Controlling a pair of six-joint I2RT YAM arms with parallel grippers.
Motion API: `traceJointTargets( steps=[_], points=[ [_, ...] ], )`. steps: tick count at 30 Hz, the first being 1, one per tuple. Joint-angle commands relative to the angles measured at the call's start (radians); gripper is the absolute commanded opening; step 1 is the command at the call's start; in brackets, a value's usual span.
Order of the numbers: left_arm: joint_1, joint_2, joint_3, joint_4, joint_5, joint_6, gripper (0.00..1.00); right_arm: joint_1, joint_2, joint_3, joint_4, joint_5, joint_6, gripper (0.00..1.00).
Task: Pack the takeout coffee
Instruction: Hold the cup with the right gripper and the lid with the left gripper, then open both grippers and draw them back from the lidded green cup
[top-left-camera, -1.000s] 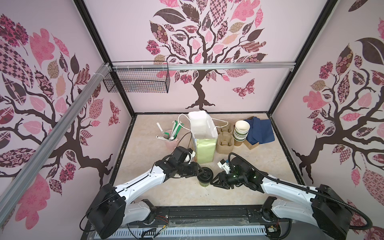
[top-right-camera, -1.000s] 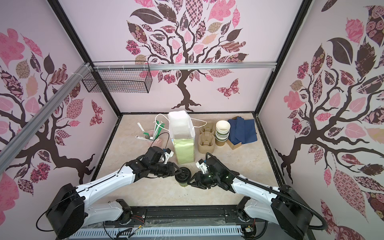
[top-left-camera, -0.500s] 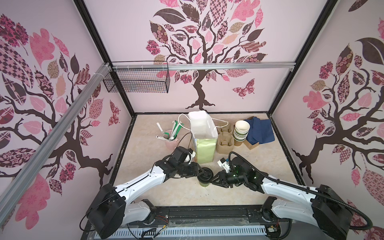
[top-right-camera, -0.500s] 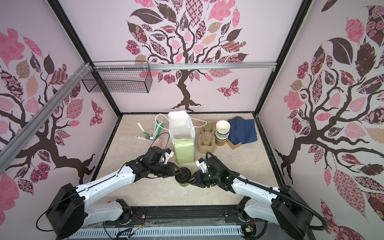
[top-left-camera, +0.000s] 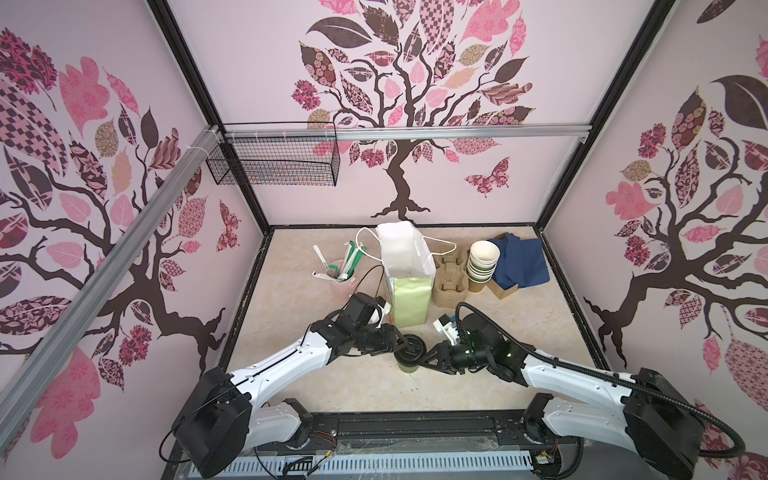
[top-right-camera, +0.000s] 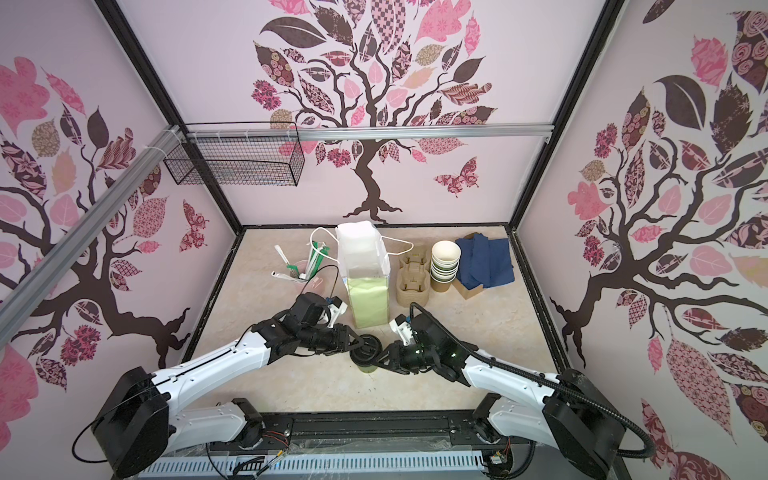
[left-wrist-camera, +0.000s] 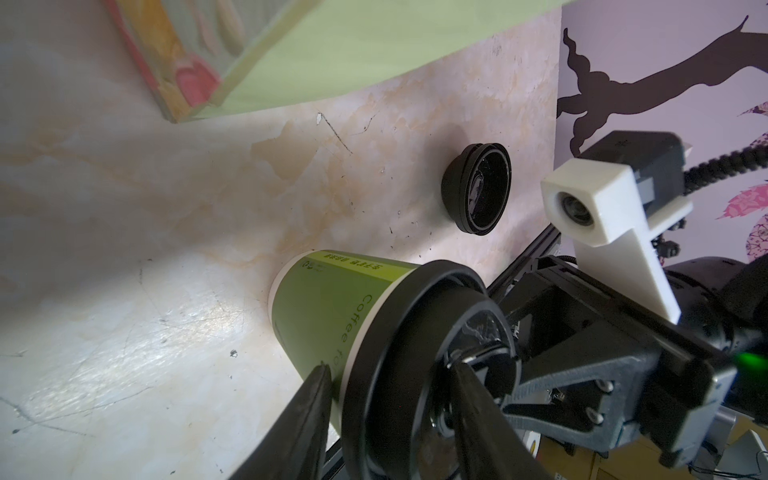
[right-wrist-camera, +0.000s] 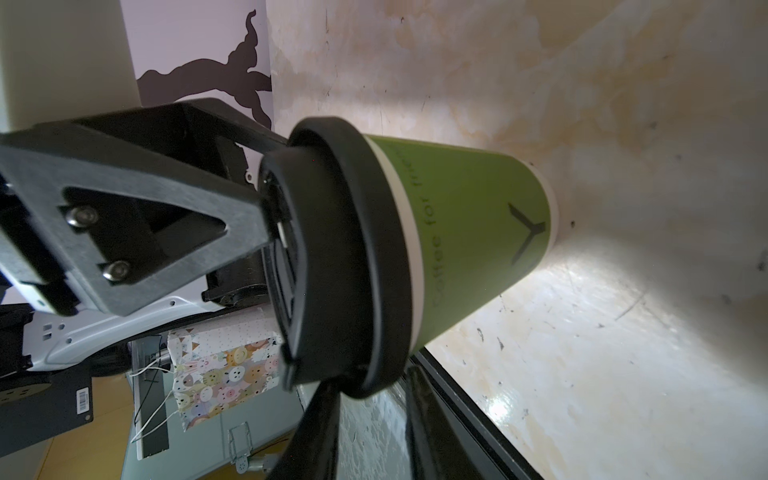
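Note:
The takeout coffee (top-left-camera: 409, 365), a small green cup with a black lid, stands upright on the table in front of the paper bag (top-left-camera: 410, 301); it also shows in the wrist views (left-wrist-camera: 332, 307) (right-wrist-camera: 469, 216). My left gripper (top-left-camera: 400, 347) (left-wrist-camera: 390, 370) is shut on its lid rim, one finger under the rim against the cup wall and the other in the lid's recess. From the opposite side, my right gripper (top-left-camera: 424, 360) (right-wrist-camera: 372, 382) pinches the same rim, one finger on the lid's top and one below the rim.
A loose black lid (left-wrist-camera: 478, 189) lies on the table beyond the cup. Behind are a pink cup of straws (top-left-camera: 343, 282), cardboard cup carriers (top-left-camera: 449, 276), a stack of lidless cups (top-left-camera: 482, 266) and a blue cloth (top-left-camera: 519, 259). A wire basket (top-left-camera: 274, 164) hangs on the back wall.
My right gripper has slid left up to the cup and its jaws have narrowed round the lid's rim. The left gripper and the cup have stayed put.

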Motion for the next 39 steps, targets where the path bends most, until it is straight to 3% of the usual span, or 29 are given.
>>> traceJointTargets(
  steps=[1, 7, 13, 18, 24, 31, 39],
  points=[
    [0.001, 0.026, -0.045, -0.1, -0.055, 0.011, 0.48, -0.007, 0.104, -0.089, -0.268, 0.264, -0.042, 0.29],
    [0.001, 0.032, -0.046, -0.098, -0.054, 0.011, 0.48, -0.006, 0.125, -0.086, -0.326, 0.324, -0.07, 0.28],
    [0.001, 0.039, -0.039, -0.1, -0.051, 0.014, 0.48, -0.006, 0.135, -0.062, -0.342, 0.314, -0.082, 0.28],
    [0.001, 0.033, -0.035, -0.109, -0.054, 0.017, 0.48, -0.007, -0.075, -0.013, -0.248, 0.212, -0.035, 0.44],
    [0.002, 0.032, -0.035, -0.104, -0.055, 0.016, 0.49, -0.011, -0.349, 0.021, -0.275, 0.295, -0.019, 0.63],
    [0.004, 0.012, -0.014, -0.113, -0.055, 0.014, 0.59, -0.014, -0.466, -0.002, -0.401, 0.388, 0.016, 0.65],
    [0.013, -0.05, 0.014, -0.075, -0.04, -0.006, 0.69, -0.014, -0.517, 0.002, -0.463, 0.412, 0.031, 0.67]
  ],
)
